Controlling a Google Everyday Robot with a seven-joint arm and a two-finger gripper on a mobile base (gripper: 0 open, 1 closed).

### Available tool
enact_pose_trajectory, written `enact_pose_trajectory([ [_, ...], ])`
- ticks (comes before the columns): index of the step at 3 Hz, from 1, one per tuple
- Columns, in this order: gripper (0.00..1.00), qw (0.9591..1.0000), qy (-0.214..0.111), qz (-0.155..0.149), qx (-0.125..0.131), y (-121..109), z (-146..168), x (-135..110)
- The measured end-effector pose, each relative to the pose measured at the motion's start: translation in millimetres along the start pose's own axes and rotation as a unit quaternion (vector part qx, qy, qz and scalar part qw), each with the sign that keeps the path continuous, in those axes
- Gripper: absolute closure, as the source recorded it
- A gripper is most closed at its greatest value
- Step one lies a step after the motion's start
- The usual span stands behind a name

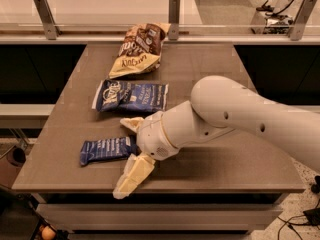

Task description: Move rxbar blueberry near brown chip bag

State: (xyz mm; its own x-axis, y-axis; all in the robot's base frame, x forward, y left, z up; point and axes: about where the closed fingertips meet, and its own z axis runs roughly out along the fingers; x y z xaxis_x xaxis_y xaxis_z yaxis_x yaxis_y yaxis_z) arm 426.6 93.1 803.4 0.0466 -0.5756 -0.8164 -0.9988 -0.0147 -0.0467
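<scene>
Three packets lie on the tabletop (210,69). One rxbar blueberry (106,149) lies flat near the front left. One blue-and-white chip bag (131,96) lies behind it, and one brown chip bag (138,49) sits at the far edge. The single end effector (120,157) has its two cream fingers (134,174) spread wide, one on either side of the bar's right end.

A single camera sits high on the near side of the surface (215,181) and looks down across it toward the far rail (100,30). It is close in: the arm (240,114) fills the right of the frame, and the gripper (122,157), fingers spread, is low and left of centre by the near edge.
</scene>
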Motion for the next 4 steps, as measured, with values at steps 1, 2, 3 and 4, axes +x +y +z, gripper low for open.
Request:
enact_pose_trajectory([
  [1,0.18,1.0000,0.001,-0.002,-0.001,1.2,0.4,-1.6],
  [2,0.43,1.0000,0.002,-0.004,-0.001,2.4,1.0,-3.4],
  [3,0.65,1.0000,0.002,-0.004,-0.001,2.4,0.3,-4.5],
  [4,0.88,1.0000,0.002,-0.004,-0.001,2.3,-1.4,-7.0],
])
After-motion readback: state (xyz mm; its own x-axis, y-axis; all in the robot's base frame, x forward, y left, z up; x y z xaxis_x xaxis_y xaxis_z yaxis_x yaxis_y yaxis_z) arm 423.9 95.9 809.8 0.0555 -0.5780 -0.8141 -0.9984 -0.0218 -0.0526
